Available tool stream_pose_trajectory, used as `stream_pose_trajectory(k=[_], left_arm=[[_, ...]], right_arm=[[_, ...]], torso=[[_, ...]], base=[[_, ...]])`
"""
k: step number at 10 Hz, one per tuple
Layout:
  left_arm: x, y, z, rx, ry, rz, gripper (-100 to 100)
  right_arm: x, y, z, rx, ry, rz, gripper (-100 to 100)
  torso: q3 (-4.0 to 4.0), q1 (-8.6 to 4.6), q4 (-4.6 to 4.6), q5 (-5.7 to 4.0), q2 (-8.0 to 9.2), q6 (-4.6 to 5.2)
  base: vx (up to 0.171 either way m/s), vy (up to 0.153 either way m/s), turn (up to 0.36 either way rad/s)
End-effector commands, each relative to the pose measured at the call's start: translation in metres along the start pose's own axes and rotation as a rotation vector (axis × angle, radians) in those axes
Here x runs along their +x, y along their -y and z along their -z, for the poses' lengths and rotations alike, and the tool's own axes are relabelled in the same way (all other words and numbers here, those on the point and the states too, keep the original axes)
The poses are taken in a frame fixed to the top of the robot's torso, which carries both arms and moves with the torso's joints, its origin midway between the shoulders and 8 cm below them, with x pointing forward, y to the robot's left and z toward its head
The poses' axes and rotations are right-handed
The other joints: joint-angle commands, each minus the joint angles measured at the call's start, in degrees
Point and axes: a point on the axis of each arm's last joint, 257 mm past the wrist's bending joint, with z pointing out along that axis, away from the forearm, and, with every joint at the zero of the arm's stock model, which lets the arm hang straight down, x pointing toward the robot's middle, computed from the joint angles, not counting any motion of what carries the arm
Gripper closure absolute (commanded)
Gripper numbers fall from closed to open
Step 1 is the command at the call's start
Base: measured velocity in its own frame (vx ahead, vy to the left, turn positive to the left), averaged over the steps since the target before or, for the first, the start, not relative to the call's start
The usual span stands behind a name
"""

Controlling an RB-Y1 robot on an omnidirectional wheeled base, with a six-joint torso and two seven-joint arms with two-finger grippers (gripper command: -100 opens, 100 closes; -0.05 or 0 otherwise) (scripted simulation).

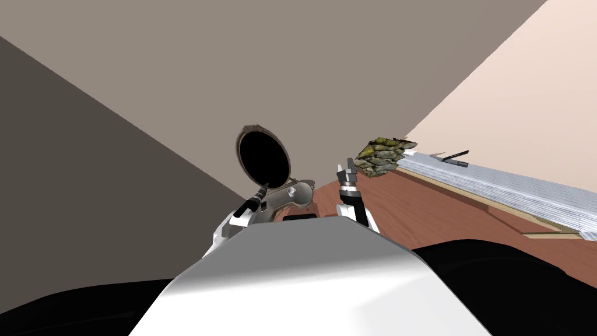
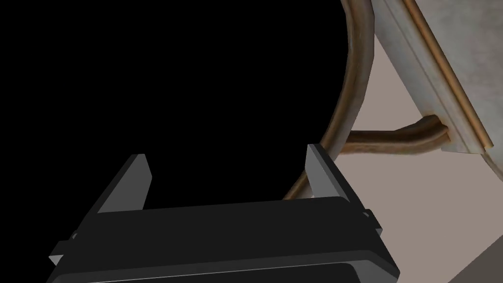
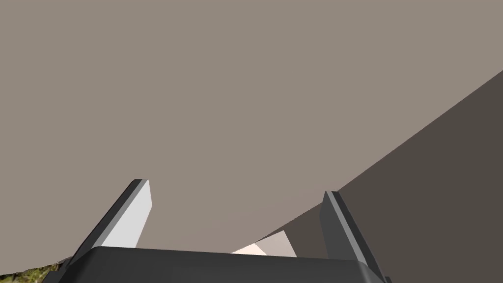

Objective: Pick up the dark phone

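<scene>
The dark phone (image 1: 455,157) is a slim black bar lying on a pale ribbed slab (image 1: 524,188) far off to the right, well beyond both arms. My right gripper (image 1: 347,168) is raised in front of my chest, to the left of the phone; in its wrist view the right gripper (image 3: 235,187) stands open and holds nothing. My left gripper (image 2: 227,153) is open too, close up against a round black disc with a brown rim (image 2: 356,73).
The brown-rimmed black disc (image 1: 263,155) stands on a stand ahead of my left arm. A mossy, stone-like lump (image 1: 383,155) sits between my right gripper and the ribbed slab. Red-brown wooden floor (image 1: 420,204) stretches to the right. Walls close in on the left.
</scene>
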Motion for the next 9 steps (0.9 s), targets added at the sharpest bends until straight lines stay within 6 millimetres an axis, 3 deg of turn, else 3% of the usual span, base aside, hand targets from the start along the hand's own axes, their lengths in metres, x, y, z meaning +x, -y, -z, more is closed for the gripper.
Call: stream_pose_trajectory(k=[1,2,4,5,8,9], left_arm=[[0.012,-0.028,0.000,-0.080,-0.048,-0.020,-100],[0.013,-0.030,0.000,-0.087,-0.050,-0.020,-100],[0.029,-0.070,0.006,-0.198,-0.114,-0.051,-100],[0.029,-0.072,0.006,-0.203,-0.115,-0.051,-100],[0.049,-0.137,0.026,-0.380,-0.209,-0.110,-100],[0.049,-0.137,0.026,-0.381,-0.209,-0.110,-100]], right_arm=[[0.000,0.000,0.000,0.000,0.000,0.000,0],[0.000,0.000,0.000,0.000,0.000,0.000,0],[0.000,0.000,0.000,0.000,0.000,0.000,0],[0.000,0.000,0.000,0.000,0.000,0.000,0],[0.000,0.000,0.000,0.000,0.000,0.000,0],[0.000,0.000,0.000,0.000,0.000,0.000,0]], torso=[[0.00,0.00,0.00,0.00,0.00,0.00],[-0.02,-0.02,-0.01,-0.01,-0.04,0.01],[0.00,0.08,0.00,0.01,0.00,-0.01],[-0.01,0.11,0.00,0.02,-0.02,0.00],[0.00,0.15,0.00,0.03,0.01,-0.01],[0.00,0.21,0.00,0.03,0.00,-0.04]], base=[[0.048,-0.033,-0.218],[0.042,-0.009,-0.064],[0.039,0.003,-0.151],[0.037,0.007,-0.048],[0.040,0.020,-0.131],[0.035,0.028,-0.038]])
